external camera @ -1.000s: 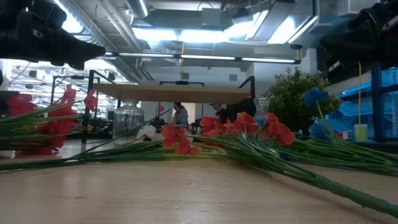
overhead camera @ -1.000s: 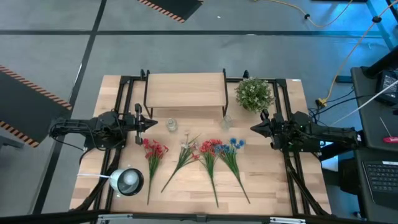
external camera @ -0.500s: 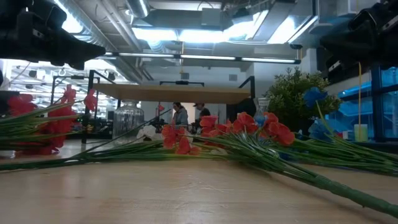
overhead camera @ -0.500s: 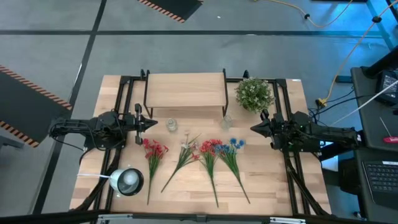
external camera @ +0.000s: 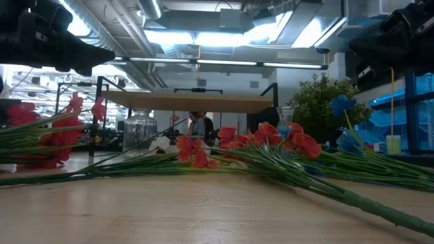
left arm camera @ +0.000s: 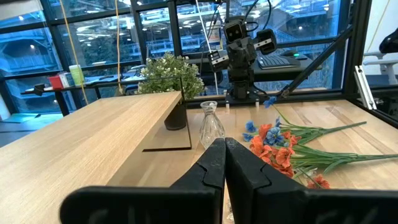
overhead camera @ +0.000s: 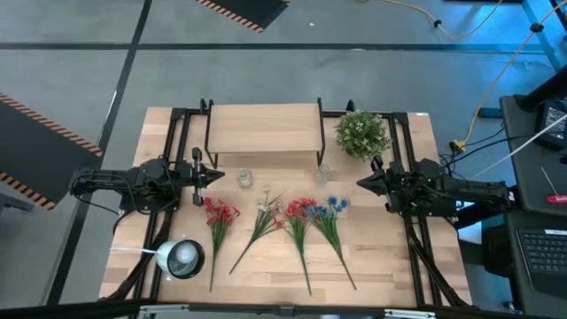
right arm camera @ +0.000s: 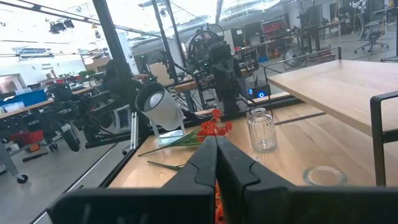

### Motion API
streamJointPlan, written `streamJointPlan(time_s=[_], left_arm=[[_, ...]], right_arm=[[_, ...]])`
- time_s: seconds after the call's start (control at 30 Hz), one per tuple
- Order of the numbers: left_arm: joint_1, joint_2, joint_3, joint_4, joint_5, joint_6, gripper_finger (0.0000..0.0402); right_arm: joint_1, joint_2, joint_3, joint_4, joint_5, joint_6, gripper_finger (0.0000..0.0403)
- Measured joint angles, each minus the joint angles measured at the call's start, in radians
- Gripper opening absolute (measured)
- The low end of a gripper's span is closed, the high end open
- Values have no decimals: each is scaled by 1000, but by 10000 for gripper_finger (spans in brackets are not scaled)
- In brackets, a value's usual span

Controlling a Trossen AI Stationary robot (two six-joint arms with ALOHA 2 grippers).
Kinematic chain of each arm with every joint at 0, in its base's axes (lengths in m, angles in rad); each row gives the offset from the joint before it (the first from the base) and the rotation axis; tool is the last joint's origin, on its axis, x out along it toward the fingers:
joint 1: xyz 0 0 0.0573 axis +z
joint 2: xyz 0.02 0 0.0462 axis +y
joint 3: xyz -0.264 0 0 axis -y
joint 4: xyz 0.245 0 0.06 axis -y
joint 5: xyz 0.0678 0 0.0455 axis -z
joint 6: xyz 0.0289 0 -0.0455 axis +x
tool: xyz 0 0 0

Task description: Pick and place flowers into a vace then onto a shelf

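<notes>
While both grippers stay clenched empty — flowers lie between bushy plant, lamp.

Grey floor, hazard-striped mats, yellow cable; bright ceiling lights.

Open counter between both arms, flowers spread across its middle, shelf blocking twelve o'clock, bushy plant at one o'clock, lamp at eight o'clock

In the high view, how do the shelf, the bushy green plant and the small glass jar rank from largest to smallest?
1. The shelf, clearly largest.
2. The bushy green plant.
3. The glass jar, smallest.
</notes>
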Motion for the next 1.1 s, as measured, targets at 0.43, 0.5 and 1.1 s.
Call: streamJointPlan(time_s=[0.43, 0.5, 1.1], left_arm=[[0, 0, 0, 0, 0, 0, 4], [0, 0, 0, 0, 0, 0, 4], [0, 0, 0, 0, 0, 0, 4]], right_arm=[[0, 0, 0, 0, 0, 0, 7], [0, 0, 0, 0, 0, 0, 7], [0, 0, 0, -3, 0, -103, 7]])
